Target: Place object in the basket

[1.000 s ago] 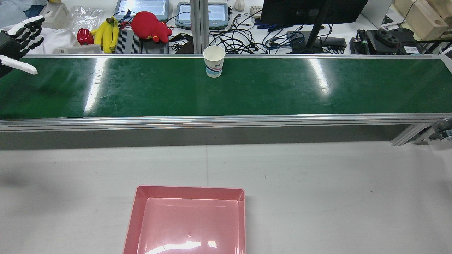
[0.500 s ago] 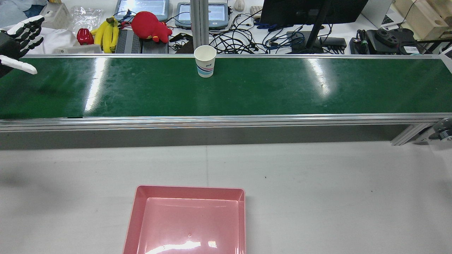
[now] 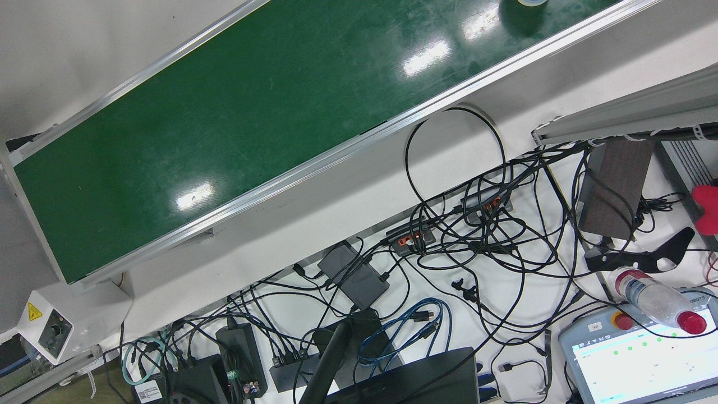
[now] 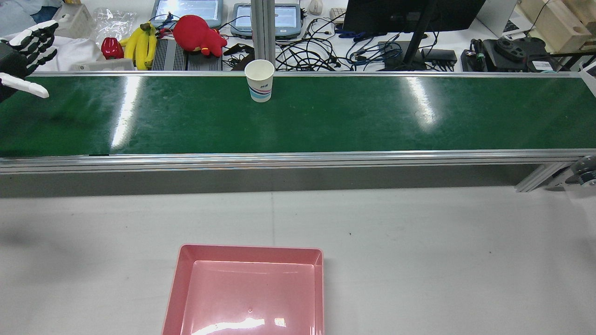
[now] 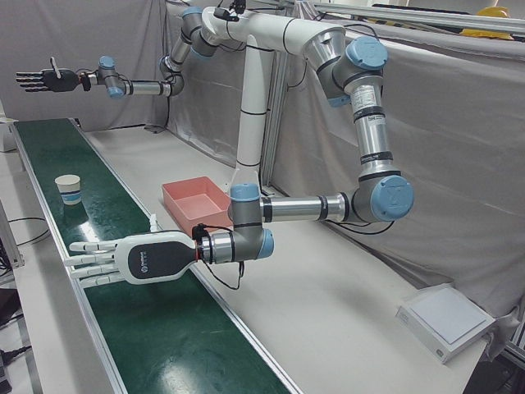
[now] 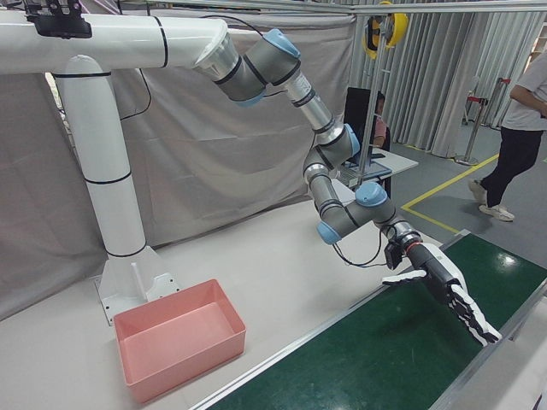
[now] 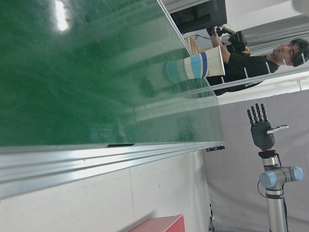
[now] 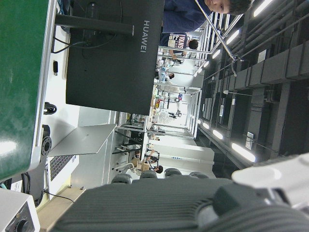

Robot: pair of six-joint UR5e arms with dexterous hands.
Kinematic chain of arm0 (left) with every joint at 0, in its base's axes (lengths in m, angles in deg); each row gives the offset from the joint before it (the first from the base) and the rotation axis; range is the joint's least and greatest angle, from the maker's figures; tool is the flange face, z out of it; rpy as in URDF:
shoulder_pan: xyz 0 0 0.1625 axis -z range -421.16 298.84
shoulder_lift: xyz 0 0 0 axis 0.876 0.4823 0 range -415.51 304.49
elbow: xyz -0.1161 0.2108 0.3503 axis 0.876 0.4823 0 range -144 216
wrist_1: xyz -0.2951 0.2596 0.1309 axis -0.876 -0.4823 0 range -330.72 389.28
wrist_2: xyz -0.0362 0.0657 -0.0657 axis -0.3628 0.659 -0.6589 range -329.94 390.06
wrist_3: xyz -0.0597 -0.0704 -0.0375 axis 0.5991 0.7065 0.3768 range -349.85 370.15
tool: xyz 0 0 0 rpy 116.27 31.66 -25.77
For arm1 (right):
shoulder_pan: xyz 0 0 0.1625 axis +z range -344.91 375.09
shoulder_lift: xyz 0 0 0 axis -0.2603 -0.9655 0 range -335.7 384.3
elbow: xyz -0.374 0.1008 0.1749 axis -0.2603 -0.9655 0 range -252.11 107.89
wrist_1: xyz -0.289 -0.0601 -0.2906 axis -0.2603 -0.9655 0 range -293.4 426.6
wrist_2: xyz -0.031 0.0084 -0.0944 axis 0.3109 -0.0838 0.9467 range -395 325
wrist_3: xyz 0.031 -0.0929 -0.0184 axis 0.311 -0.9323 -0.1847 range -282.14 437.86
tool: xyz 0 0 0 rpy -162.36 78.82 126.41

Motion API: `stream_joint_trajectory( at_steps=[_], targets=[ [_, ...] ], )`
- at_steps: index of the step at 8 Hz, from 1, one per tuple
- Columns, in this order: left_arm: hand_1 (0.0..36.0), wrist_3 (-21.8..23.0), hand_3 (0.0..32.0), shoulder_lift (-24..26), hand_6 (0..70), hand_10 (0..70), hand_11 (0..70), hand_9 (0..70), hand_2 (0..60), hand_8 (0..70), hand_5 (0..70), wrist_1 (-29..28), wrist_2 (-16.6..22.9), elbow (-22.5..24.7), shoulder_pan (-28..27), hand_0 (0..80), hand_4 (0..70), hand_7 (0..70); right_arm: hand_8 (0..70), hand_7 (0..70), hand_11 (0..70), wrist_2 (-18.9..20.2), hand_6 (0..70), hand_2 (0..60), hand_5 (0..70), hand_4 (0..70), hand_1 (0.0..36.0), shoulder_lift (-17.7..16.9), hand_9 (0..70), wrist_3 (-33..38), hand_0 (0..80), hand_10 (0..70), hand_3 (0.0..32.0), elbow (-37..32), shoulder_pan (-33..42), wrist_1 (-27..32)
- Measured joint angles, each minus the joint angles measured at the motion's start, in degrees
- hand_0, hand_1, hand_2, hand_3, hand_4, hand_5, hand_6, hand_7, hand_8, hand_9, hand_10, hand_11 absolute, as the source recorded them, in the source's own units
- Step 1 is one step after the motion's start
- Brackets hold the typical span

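A white paper cup [image 4: 259, 81] with blue bands stands upright on the far side of the green conveyor belt [image 4: 372, 116], roughly opposite the basket; it also shows in the left-front view [image 5: 68, 188] and the left hand view [image 7: 195, 67]. The empty pink basket [image 4: 251, 253] sits on the grey table before the belt [image 5: 179, 209] [image 6: 188, 363]. My left hand [image 4: 21, 56] is open and empty, low over the belt's left end, well left of the cup [image 5: 123, 259] [image 6: 444, 290]. My right hand [image 5: 45, 80] is open and empty, raised over the far right end [image 7: 261, 130].
Behind the belt lies a cluttered desk with bananas [image 4: 142, 44], a red plush toy [image 4: 198, 33], a monitor [image 4: 409, 14] and tangled cables [image 3: 477, 241]. The arms' white pedestal [image 5: 250, 123] stands behind the basket. A person [image 6: 521, 137] stands off to one side.
The cup has travelled left along the belt, towards my left hand. My left hand has not moved.
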Motion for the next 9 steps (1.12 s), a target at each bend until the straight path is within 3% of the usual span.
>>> stream_joint_trajectory(
  at_steps=[9],
  targets=[
    [8.4,-0.19,3.4,-0.34,0.0,2.2,5.1,0.0,0.0,0.0,13.8,0.0,0.0,0.0,-0.05,53.5,0.6,0.0,0.0,0.0,0.0,0.0,0.0,0.0,0.0,0.0,0.0,0.0,0.0,0.0,0.0,0.0,0.0,0.0,0.0,0.0]
  ],
)
